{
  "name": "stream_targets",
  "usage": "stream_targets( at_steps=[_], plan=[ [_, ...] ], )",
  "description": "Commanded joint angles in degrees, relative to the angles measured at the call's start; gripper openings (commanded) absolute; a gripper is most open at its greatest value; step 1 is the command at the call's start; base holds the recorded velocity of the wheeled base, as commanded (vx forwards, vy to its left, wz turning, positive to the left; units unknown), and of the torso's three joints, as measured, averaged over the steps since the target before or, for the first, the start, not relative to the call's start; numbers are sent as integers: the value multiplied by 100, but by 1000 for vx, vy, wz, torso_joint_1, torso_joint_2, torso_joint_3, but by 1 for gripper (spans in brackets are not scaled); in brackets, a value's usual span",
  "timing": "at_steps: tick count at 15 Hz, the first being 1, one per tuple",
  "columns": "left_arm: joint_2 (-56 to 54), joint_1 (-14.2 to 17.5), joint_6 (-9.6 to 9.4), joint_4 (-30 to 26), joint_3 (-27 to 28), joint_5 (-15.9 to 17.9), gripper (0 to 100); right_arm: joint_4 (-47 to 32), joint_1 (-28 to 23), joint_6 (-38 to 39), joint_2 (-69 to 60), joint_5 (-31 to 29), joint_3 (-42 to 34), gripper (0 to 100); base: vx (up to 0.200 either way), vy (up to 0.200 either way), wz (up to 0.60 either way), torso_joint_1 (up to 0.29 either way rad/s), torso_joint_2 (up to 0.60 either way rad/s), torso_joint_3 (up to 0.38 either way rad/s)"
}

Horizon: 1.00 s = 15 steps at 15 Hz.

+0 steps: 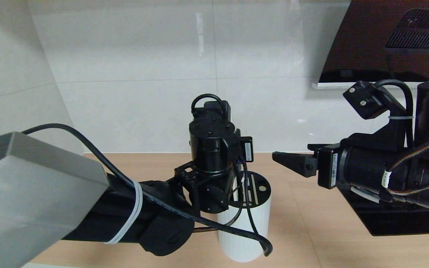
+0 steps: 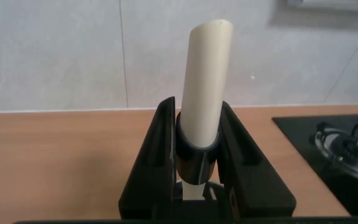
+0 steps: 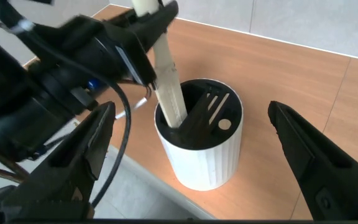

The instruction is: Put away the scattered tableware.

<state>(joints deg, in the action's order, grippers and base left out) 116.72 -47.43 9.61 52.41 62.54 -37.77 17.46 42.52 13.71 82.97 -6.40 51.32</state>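
A light wooden countertop [image 1: 311, 223] spans the lower half of the head view, with a black glass cooktop [image 1: 404, 223] at lower right. At lower centre stands a white ribbed cylindrical holder [image 1: 244, 238] with a black slotted lid. The left gripper [image 2: 197, 109] clamps a cream rod-shaped utensil handle [image 2: 207, 74], whose lower end sits inside the holder. The right gripper [image 3: 188, 121], at centre right, is spread wide.

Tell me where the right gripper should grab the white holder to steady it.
Probably grip the white holder on its ribbed side wall, coming from the robot's right with the right gripper open. It stands upright and round; the left gripper and the cream handle it holds occupy the top and left side.
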Motion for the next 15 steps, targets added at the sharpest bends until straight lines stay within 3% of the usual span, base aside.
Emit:
stream_targets(
  at_steps=[1, 5, 15],
  plan=[
    [254, -3, 24, 6, -5, -3, 0, 3, 2, 0, 26, -2, 1, 100, 0, 0, 0, 0, 0, 0],
    [597, -3, 112, -2, -5, 6, 0, 3, 2, 0, 26, -2, 1, 100, 0, 0, 0, 0, 0, 0],
    [773, -3, 112, -2, -128, 24, 0, 3, 19, 0, 105, -19, -8, 100, 0, 0, 0, 0, 0, 0]
  ],
)
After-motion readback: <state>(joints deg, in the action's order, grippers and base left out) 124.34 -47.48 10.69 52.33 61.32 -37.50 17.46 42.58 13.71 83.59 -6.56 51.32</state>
